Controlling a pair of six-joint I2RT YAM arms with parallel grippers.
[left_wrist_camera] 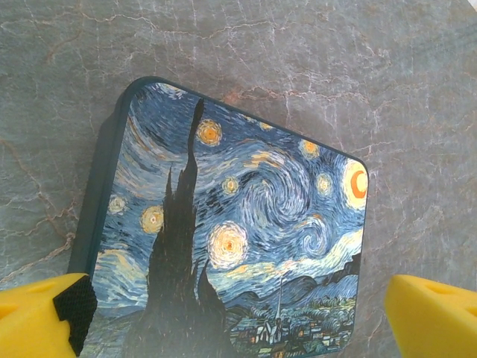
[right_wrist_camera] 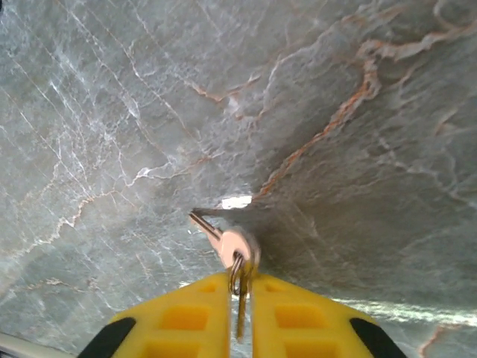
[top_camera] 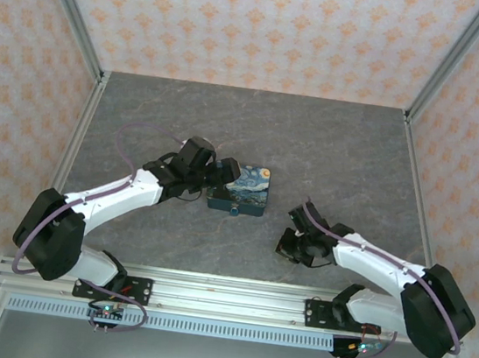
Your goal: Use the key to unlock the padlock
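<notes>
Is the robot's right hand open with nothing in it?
No, the right gripper is only slightly open, and the key sticks out from between its tips.

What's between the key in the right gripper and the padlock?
Nothing visible. In the top view, bare table lies between the right gripper, slightly open at the key, and the padlock at the box's near edge. The left gripper sits open at the box's left side, off that path.
</notes>
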